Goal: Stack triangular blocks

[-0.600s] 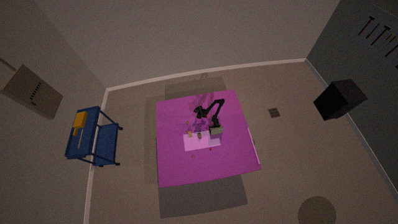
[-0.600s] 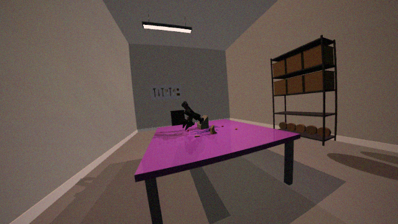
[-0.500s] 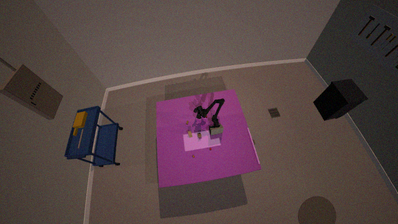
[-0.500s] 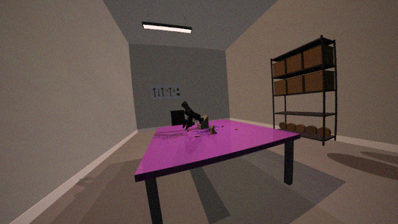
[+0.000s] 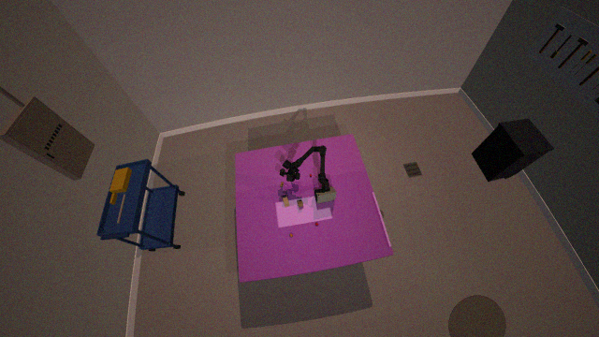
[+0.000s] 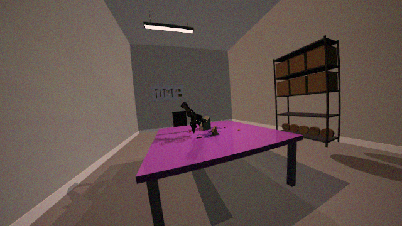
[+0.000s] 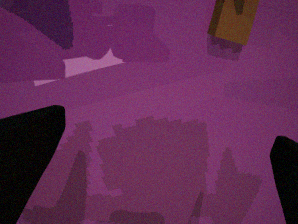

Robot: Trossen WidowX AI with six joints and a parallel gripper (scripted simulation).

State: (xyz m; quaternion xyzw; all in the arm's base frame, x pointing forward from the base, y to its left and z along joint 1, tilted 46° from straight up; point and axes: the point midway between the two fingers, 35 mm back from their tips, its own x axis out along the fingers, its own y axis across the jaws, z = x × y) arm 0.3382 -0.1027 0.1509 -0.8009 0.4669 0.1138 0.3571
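Note:
A tan triangular block [image 5: 285, 201] stands on the magenta table [image 5: 262, 253] [image 6: 176, 154], left of a darker brown triangular block [image 5: 299, 204]. They stand apart. In the exterior view they overlap as one small brown shape, and their sloped faces are too small to make out. My gripper [image 5: 289, 176] [image 6: 193, 130] [image 7: 172, 132] is open and empty, above the table and away from both blocks, on their far side in the top view. The wrist view shows a yellow-brown piece [image 7: 234, 21] at the top right, beyond the fingers; I cannot tell which piece it is.
The arm's base stands by a grey-green box [image 5: 326, 196] [image 6: 205, 123], right of the blocks. Small red bits [image 5: 310, 175] [image 5: 316, 224] and small orange bits [image 5: 282, 184] [image 5: 291, 235] lie around them. A bright light patch crosses the table by the blocks.

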